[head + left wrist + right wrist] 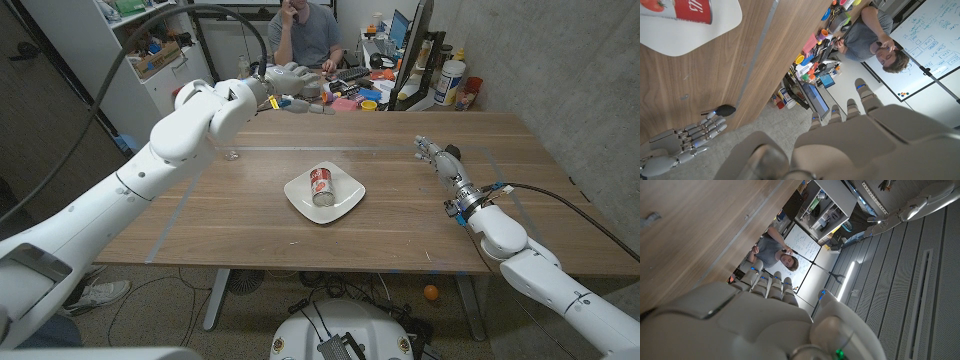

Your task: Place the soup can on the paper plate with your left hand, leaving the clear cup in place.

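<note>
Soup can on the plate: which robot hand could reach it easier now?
Probably left. The left robot hand hangs open just beyond the paper plate holding the soup can. The right robot hand, also open, sits farther off sideways.

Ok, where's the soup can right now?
In the head view the soup can lies on its side on the paper plate at the table's middle, between the two arms. The left hand is raised off near the far edge, holding nothing.

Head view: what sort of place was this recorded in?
Most likely an office or robotics lab: a person sits at a cluttered desk behind the wooden table, with shelves nearby and a written-on whiteboard.
</note>
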Robot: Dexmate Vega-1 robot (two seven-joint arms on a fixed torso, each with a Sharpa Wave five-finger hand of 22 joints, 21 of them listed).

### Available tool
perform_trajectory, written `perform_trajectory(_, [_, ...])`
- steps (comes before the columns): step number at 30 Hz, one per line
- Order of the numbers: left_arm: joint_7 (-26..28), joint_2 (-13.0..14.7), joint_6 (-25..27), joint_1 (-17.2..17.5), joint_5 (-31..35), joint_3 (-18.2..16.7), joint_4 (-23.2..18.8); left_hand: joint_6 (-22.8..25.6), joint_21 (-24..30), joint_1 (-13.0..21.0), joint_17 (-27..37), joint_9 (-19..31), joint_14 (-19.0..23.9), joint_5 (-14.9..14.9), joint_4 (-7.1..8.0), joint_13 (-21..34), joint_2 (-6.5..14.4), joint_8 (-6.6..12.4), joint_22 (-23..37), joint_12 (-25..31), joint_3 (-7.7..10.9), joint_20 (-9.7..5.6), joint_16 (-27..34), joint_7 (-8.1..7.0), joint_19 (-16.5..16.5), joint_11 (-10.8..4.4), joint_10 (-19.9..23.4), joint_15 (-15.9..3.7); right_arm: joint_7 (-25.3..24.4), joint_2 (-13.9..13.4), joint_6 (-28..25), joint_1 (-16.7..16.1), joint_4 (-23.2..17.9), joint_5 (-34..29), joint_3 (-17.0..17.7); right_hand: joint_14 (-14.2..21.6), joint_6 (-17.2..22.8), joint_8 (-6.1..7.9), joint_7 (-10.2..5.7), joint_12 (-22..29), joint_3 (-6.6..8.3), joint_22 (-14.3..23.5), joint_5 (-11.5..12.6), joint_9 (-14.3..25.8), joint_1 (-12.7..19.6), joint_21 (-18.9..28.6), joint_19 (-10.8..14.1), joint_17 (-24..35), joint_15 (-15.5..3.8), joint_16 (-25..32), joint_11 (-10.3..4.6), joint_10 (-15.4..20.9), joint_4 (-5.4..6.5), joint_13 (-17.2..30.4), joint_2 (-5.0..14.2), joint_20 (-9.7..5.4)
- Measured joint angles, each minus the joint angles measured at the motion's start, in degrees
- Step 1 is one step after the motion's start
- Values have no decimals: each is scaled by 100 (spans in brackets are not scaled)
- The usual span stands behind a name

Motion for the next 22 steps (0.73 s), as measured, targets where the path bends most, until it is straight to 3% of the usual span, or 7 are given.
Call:
perform_trajectory(9, [237,120,-28,-38,-361,-135,95,0,0,24,0,0,0,0,0,0,24,0,0,0,0,0,0,0,0,0,0,0,-377,41,-52,-216,-197,-236,25,0,0,0,0,0,0,0,0,0,0,-22,0,0,0,0,0,0,0,0,0,0])
perform_trajectory(13, [456,167,-89,-62,-741,-170,112,0,0,24,0,0,0,44,0,0,24,0,0,0,0,17,0,0,31,1,0,0,-562,132,-8,-553,-342,-331,73,0,0,0,0,0,0,0,0,0,0,-22,0,0,0,0,0,0,0,0,0,0])
perform_trajectory(22, [548,234,-41,-112,-1129,-206,29,0,36,25,0,0,0,44,0,-1,84,0,-1,0,0,1,0,45,63,34,33,0,-842,296,348,-895,-345,-531,165,-1,0,0,0,0,0,0,0,0,0,-22,0,0,0,0,-30,30,0,0,0,0])
